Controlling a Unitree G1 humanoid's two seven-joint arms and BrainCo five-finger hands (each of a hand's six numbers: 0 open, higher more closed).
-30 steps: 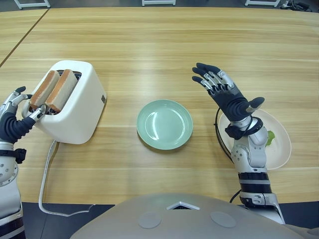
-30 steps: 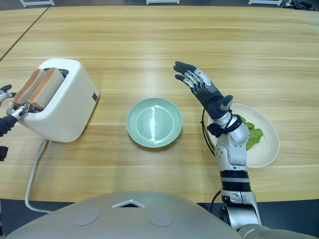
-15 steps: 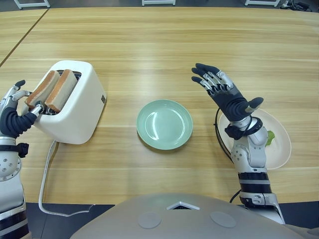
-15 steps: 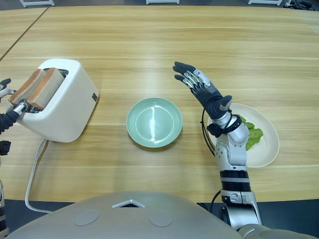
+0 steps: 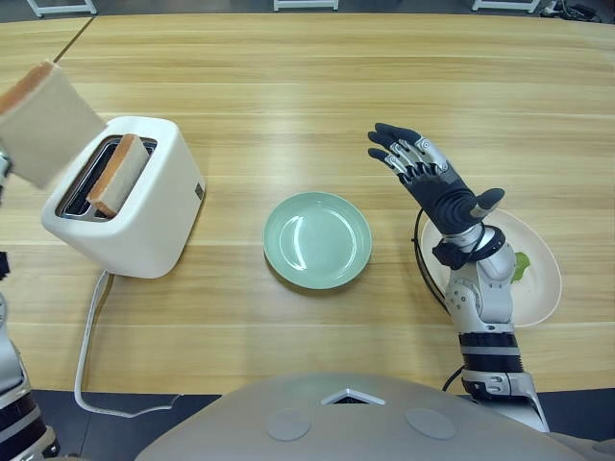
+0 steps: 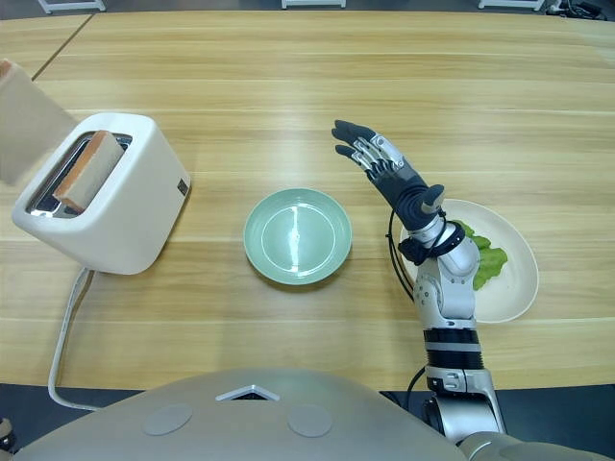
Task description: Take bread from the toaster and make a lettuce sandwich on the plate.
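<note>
The right hand [image 5: 428, 178] was fully open, fingers spread, holding nothing, right of the round green plate [image 5: 317, 240]. One square, porous bread slice [image 5: 43, 120] was aloft beside the boxy white toaster [image 5: 154, 230]; what held it could not be told.

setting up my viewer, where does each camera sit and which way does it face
Left eye view: on the head, facing forward and down at the table; shows the open right hand and arm, plus the left forearm at lower left.
Right eye view: same head, just to the right, same aim; shows the right hand and arm.
Shared: toaster, bread slice in the air, green plate, lettuce.
</note>
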